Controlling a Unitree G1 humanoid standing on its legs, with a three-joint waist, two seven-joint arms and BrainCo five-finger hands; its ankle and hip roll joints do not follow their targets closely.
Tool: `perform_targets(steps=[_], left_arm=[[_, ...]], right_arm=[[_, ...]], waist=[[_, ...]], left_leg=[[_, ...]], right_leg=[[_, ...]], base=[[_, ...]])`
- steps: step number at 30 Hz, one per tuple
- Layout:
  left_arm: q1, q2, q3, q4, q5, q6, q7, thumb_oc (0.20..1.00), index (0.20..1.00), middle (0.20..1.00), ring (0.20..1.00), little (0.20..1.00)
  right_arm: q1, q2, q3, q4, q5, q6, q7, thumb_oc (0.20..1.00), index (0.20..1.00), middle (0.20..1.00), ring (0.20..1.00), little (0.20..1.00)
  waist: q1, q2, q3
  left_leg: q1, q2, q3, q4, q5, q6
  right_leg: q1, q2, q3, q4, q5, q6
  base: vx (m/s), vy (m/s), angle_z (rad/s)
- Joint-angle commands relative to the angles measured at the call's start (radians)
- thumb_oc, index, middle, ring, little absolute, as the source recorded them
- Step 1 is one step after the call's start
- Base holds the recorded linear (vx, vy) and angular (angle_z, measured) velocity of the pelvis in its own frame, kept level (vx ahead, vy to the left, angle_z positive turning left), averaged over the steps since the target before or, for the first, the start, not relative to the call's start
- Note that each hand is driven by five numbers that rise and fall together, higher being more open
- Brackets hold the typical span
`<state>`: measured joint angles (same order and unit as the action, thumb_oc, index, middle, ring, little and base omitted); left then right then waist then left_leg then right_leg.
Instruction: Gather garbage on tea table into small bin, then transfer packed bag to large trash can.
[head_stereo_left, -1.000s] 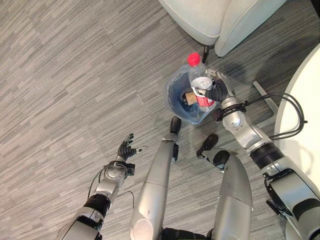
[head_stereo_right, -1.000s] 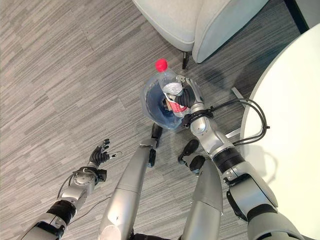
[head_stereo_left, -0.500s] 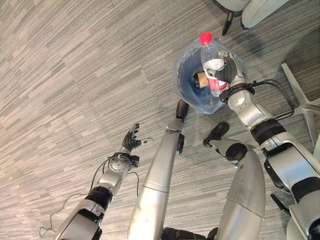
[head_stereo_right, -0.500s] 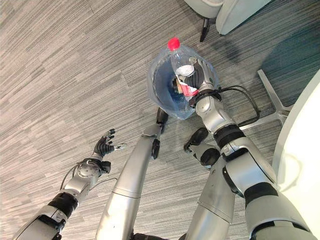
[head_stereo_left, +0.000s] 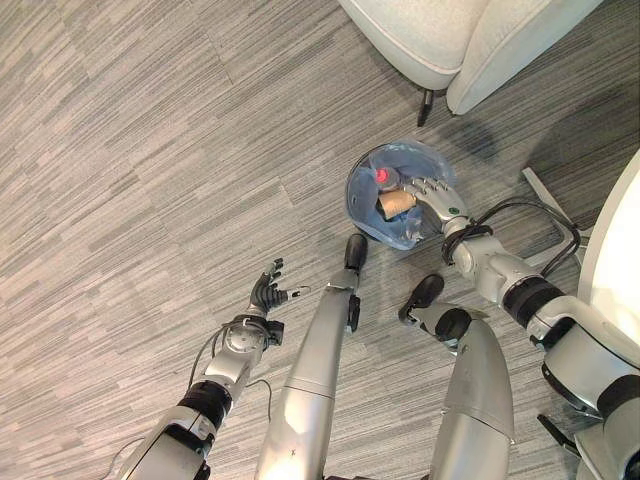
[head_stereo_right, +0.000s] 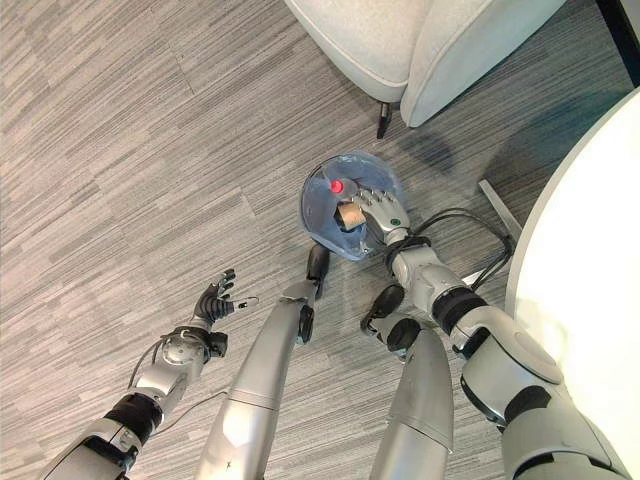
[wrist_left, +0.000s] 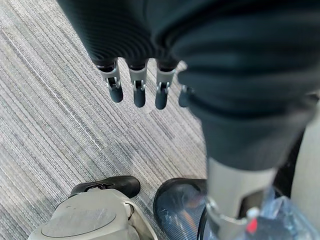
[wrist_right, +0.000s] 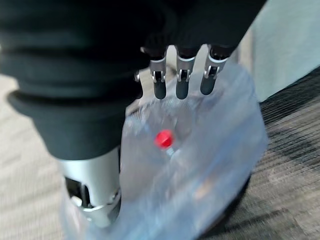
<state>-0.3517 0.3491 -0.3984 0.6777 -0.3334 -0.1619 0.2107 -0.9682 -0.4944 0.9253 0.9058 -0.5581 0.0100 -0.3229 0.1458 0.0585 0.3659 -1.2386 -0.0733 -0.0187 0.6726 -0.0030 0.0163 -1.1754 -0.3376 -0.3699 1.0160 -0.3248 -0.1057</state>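
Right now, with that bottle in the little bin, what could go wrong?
The bottle stands in the small bin with its red cap up, so it might lean out or tip the bin. The right hand hangs open just over the clear bag; its fingers could snag the plastic when pulling away. The bin sits close beside the armchair, which may crowd lifting the bag out later. The left hand is open over the floor.

**Light & picture quality**

Even, bright indoor light. Soft dark shadows on the grey striped carpet floor (head_stereo_left: 150, 150) under the pale grey upholstered chair (head_stereo_left: 450, 40), upper right of head views. Right wrist view: the clear bluish plastic bin bag (wrist_right: 210, 165) is smeared w/ motion blur. Left wrist view: near dark cover out of focus.
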Motion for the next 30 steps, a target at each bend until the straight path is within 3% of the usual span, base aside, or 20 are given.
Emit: perform_targets(steps=[1,7,8,9,19,24,25,30], left_arm=[[0.012,0.029,-0.009,0.003,-0.002,-0.036,0.022,1.000,1.000,1.000,1.000,1.000],[-0.007,0.037,-0.033,-0.011,-0.025,-0.048,0.021,1.000,1.000,1.000,1.000,1.000],[-0.009,0.036,-0.041,-0.016,-0.029,-0.048,0.020,1.000,1.000,1.000,1.000,1.000],[-0.010,0.038,-0.044,-0.019,-0.028,-0.047,0.018,1.000,1.000,1.000,1.000,1.000],[-0.012,0.029,-0.023,-0.006,-0.019,-0.034,0.021,1.000,1.000,1.000,1.000,1.000],[0.004,0.029,0.011,-0.007,-0.008,-0.018,0.010,1.000,1.000,1.000,1.000,1.000],[0.022,0.029,0.028,-0.003,0.002,-0.011,0.002,1.000,1.000,1.000,1.000,1.000],[0.070,0.025,0.068,0.002,0.009,0.001,-0.013,1.000,1.000,1.000,1.000,1.000]], right_arm=[[-0.048,-0.003,0.026,0.022,-0.049,0.007,0.001,1.000,1.000,1.000,1.000,1.000],[-0.061,0.067,0.070,0.216,-0.073,0.036,0.028,1.000,1.000,1.000,1.000,1.000],[-0.054,0.081,0.060,0.248,-0.054,0.038,0.038,0.467,0.467,0.467,0.467,0.467],[-0.053,0.086,0.058,0.254,-0.045,0.037,0.039,0.200,0.200,0.200,0.200,0.200],[-0.035,0.053,-0.040,0.086,0.101,0.008,0.006,0.200,0.200,0.200,0.200,0.200],[0.021,0.026,-0.155,-0.086,0.210,-0.016,0.001,0.200,0.200,0.200,0.200,0.200],[0.087,0.036,-0.232,-0.173,0.299,-0.038,0.008,0.200,0.200,0.200,0.200,0.200],[0.228,0.076,-0.351,-0.318,0.447,-0.085,0.036,0.200,0.200,0.200,0.200,0.200]], waist=[[0.026,-0.001,0.026],[0.047,0.021,0.041],[0.052,0.030,0.049],[0.053,0.031,0.050],[0.036,0.004,0.052],[0.023,-0.010,0.049],[0.016,-0.018,0.042],[0.000,-0.037,0.034]], left_leg=[[0.035,-0.029,0.025,-0.054,-0.068,-0.008],[-0.006,-0.048,0.025,-0.029,-0.064,-0.006],[-0.014,-0.052,0.024,-0.021,-0.061,-0.007],[-0.018,-0.054,0.025,-0.016,-0.061,-0.007],[0.029,-0.033,0.030,-0.048,-0.052,-0.008],[0.142,-0.012,0.025,-0.139,-0.035,-0.010],[0.223,-0.004,0.023,-0.194,-0.027,-0.013],[0.385,0.012,0.022,-0.272,-0.020,-0.018]], right_leg=[[0.023,0.020,0.143,-0.133,-0.001,0.108],[-0.018,0.005,0.151,-0.098,-0.007,0.106],[-0.028,0.003,0.154,-0.081,-0.010,0.103],[-0.032,0.002,0.155,-0.074,-0.012,0.102],[0.006,0.031,0.152,-0.108,0.015,0.106],[0.105,0.059,0.134,-0.192,0.051,0.127],[0.180,0.078,0.118,-0.238,0.069,0.139],[0.339,0.097,0.090,-0.331,0.098,0.153]], base=[[0.00,0.000,0.00],[0.01,-0.007,0.04],[0.00,-0.015,0.17],[0.00,-0.016,0.17],[-0.03,-0.014,0.03],[-0.07,-0.023,-0.14],[-0.06,-0.020,-0.15],[-0.02,-0.012,-0.10]])
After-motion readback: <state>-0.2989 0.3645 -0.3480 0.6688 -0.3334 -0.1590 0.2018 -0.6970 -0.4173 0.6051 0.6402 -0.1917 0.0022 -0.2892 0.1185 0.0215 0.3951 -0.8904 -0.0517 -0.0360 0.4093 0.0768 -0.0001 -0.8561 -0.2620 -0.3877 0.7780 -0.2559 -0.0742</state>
